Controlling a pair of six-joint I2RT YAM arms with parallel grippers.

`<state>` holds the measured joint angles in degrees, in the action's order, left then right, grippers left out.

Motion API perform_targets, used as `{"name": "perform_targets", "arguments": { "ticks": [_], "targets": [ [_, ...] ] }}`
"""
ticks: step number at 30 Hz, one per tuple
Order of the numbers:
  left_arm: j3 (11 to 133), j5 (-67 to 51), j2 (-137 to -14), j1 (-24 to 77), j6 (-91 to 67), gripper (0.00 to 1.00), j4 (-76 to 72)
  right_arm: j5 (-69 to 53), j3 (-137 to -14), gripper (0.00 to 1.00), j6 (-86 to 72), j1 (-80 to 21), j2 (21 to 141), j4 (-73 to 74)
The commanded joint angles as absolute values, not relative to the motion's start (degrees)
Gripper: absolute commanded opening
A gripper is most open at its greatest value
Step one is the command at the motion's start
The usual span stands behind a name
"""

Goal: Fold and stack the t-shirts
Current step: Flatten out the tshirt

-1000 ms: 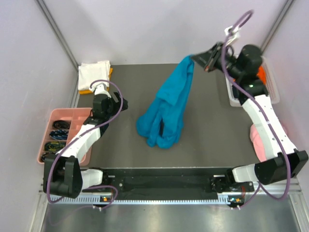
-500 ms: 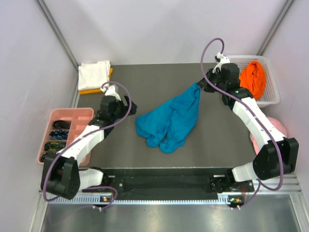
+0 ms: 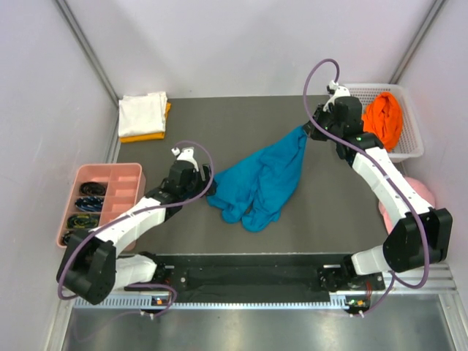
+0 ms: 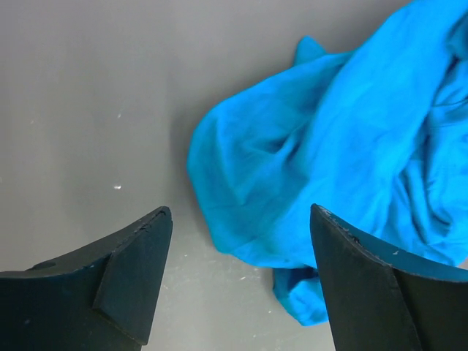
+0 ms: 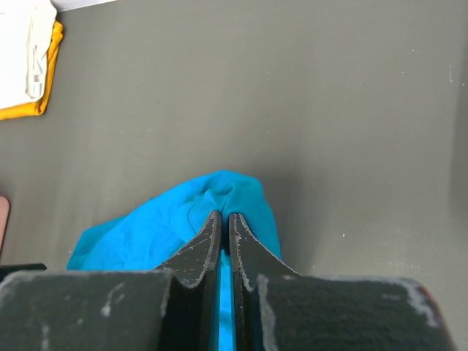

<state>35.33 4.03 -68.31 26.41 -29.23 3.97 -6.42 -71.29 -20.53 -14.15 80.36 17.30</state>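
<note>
The teal-blue t-shirt [image 3: 259, 179] lies crumpled in the middle of the dark mat. Its far right corner is pinched in my right gripper [image 3: 306, 131], whose jaws are shut on the cloth [image 5: 168, 227] in the right wrist view [image 5: 224, 216]. My left gripper [image 3: 207, 186] hovers at the shirt's left edge. It is open [image 4: 241, 212], with the shirt's folded edge [image 4: 329, 146] between and beyond its fingertips, apart from them. A white t-shirt [image 3: 141, 112] lies folded on a yellow-orange one [image 3: 142, 136] at the back left. A bright orange one [image 3: 385, 118] fills the basket.
A white wire basket [image 3: 409, 150] sits at the back right. A pink compartment tray [image 3: 99, 175] with small items stands left of the mat. A pink cap [image 3: 387, 208] lies at the right edge under the right arm. Walls close in on both sides.
My right gripper brought the shirt's held corner down from high up to a lower point still well above the mat. My left arm moved right and nearer, up to the shirt's left edge, its jaws narrowing a little.
</note>
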Motion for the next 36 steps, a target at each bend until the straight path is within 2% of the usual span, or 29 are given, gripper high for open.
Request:
{"name": "perform_targets", "arguments": {
  "ticks": [1,6,11,14,15,18,19,21,28,36],
  "targets": [
    [35.42,5.63,-69.87,26.72,-29.79,0.80,1.94,-5.54,-72.16,0.00,-19.78,-14.50,80.33,15.82],
    [34.89,3.78,-72.95,26.98,-30.93,0.77,-1.13,-4.92,-71.72,0.00,-19.60,-14.50,79.89,16.26],
    [35.77,2.29,-75.84,27.95,-31.64,0.61,-2.37,-4.04,-71.37,0.00,-19.42,-14.50,79.80,16.52],
    [36.65,1.94,-76.73,28.30,-31.73,0.44,-2.46,-3.96,-71.10,0.00,-19.42,-14.50,79.89,16.44],
    [36.74,1.67,-76.90,28.30,-31.73,0.33,-2.63,-3.96,-71.10,0.00,-19.42,-14.50,79.89,16.44],
    [36.91,1.15,-77.61,28.30,-32.08,0.17,-3.08,-3.87,-71.02,0.00,-19.42,-14.50,79.98,16.52],
    [37.00,0.97,-77.87,28.30,-31.99,0.07,-3.16,-3.87,-71.02,0.00,-19.42,-14.50,79.89,16.44],
    [37.18,0.79,-78.13,28.30,-32.25,0.00,-3.34,-3.87,-71.19,0.00,-19.51,-14.50,79.98,16.52],
    [38.58,1.84,-76.21,28.56,-31.91,0.00,-0.28,-3.43,-70.31,0.00,-21.44,-14.50,79.72,16.00],
    [43.41,10.01,-70.49,28.56,-28.04,0.00,6.76,-1.59,-73.12,0.00,-20.22,-14.50,78.31,18.37]
  ]
}}
